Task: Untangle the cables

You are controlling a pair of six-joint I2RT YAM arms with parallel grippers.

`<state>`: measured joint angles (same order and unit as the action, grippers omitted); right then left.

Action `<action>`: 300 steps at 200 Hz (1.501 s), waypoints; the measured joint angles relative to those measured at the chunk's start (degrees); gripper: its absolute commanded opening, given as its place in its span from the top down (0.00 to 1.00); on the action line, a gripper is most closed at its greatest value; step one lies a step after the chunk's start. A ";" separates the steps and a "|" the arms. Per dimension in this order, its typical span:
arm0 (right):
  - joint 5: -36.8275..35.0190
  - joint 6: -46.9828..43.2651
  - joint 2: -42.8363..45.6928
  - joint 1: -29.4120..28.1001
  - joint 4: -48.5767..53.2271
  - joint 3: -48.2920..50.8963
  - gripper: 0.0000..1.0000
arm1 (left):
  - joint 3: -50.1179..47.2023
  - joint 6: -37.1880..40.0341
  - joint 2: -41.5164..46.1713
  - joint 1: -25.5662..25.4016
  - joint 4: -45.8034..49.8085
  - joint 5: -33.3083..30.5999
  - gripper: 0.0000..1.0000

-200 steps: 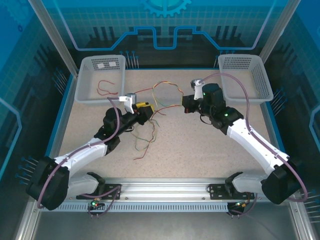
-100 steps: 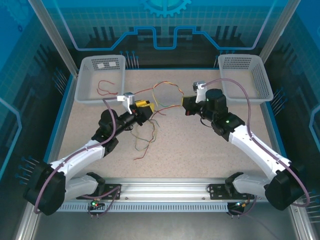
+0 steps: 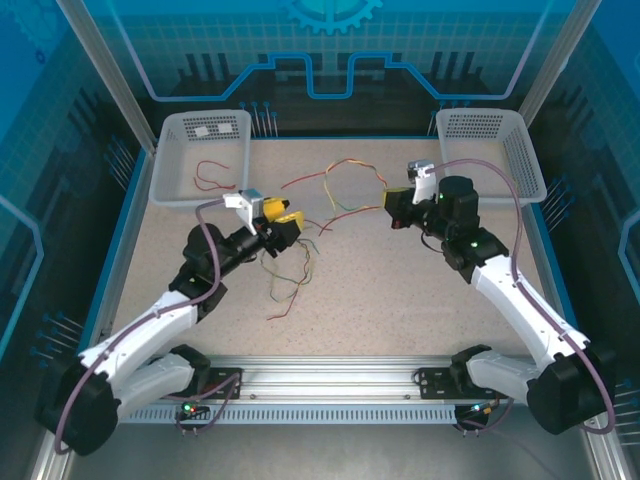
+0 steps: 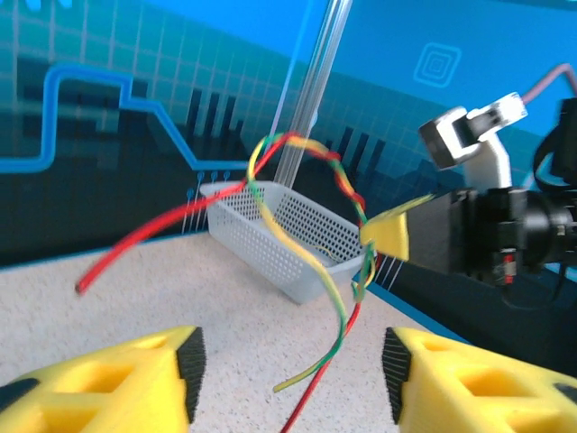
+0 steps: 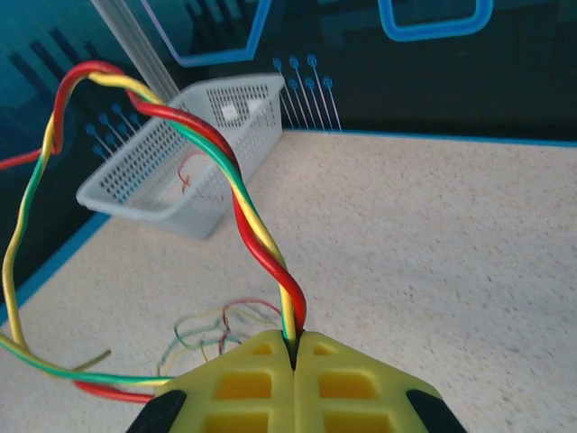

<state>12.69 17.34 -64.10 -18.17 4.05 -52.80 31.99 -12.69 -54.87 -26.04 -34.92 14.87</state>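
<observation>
Right gripper [image 5: 293, 347]: jaws pinched tight on the twisted cables [image 5: 248, 225], red, yellow and green wound together and rising straight out of the fingertips. In the top view it sits right of centre, raised over the desk [image 3: 400, 300] and pointing left.

Left gripper [image 4: 290, 370]: jaws wide apart, nothing clamped. The tails of the twisted cables hang down in the gap between its yellow fingers [image 4: 126, 379]. I can't tell whether they brush either one. In the top view it's left of centre, aimed at the right gripper.

The twisted cables form an open loop in the air between the two grippers. One red end [image 3: 292, 183] sticks out free to the left, towards the left basket [image 3: 175, 135].

Loose cables [image 3: 290, 270]: a wavy, thin pile flat on the desk, just on the near side of the left gripper.

A single red cable [image 3: 213, 178] lies inside the left basket, apart from the rest.

Right basket [image 3: 520, 150]: far-right corner of the desk, close to the right arm's wrist.
</observation>
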 measured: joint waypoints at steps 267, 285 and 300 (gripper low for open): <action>19.19 -14.45 -6.16 -0.24 14.80 -9.16 0.44 | 0.02 22.62 0.52 -1.25 8.90 -1.88 1.00; 17.55 -14.99 -5.79 -1.84 13.84 -9.05 0.28 | 0.07 21.51 0.00 -1.25 8.92 -2.78 1.00; 14.71 -15.85 -4.48 -3.93 12.37 -8.11 0.23 | 0.13 20.52 -0.37 -1.33 8.90 -3.28 1.00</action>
<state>27.40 1.50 -68.58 -22.11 16.43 -60.90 32.12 7.84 -55.24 -27.38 -26.02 11.60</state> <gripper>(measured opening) 0.739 0.081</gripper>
